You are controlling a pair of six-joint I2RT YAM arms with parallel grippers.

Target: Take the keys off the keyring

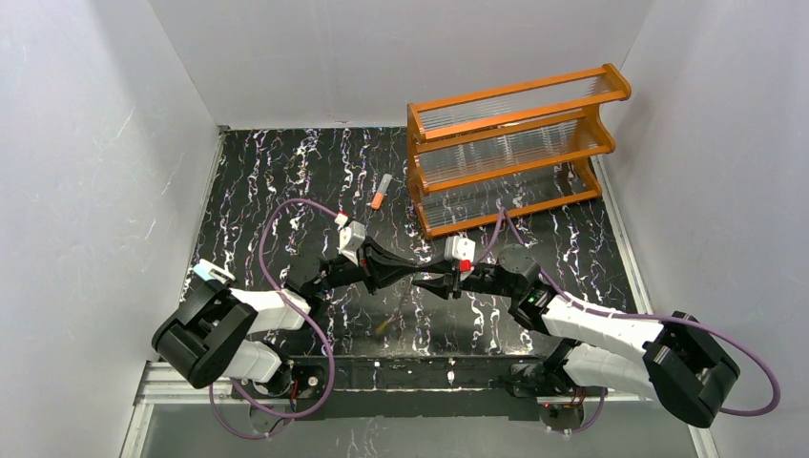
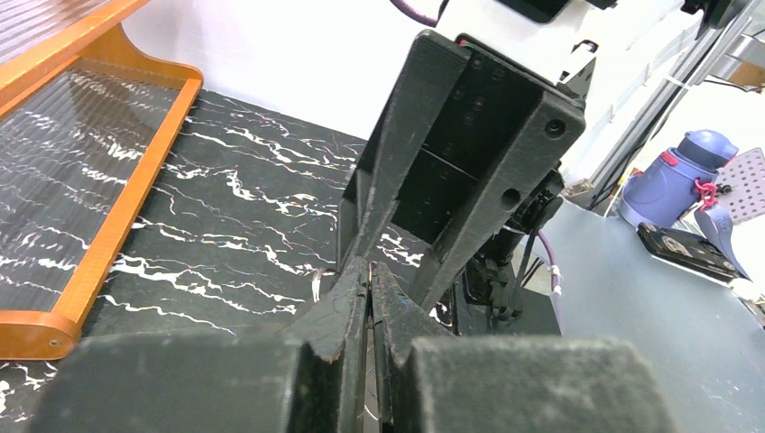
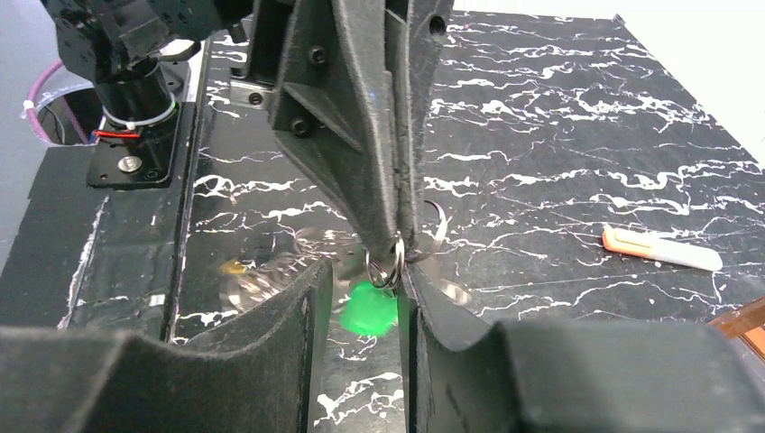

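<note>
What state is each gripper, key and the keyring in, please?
left gripper: shut on keyring.
right gripper: open, straddling green key.
keyring: clamped, off the table.
green key: hanging, not yet removed.
yellow key: blurred, cannot tell.
tube: lying flat.

left gripper (image 1: 408, 275) pinched closed, tip-to-tip with parted right gripper (image 1: 429, 284).

Between the black jaws, a green-headed key (image 3: 370, 311) hangs under a silvery-grey keyring (image 3: 438, 227). A yellow-headed key (image 3: 233, 267) is a blur beside them. The table (image 3: 559, 117) is black, veined white like marble. Past the jaws are an orange-and-white stick (image 3: 661, 252) and an orange rack (image 2: 32, 334).
</note>
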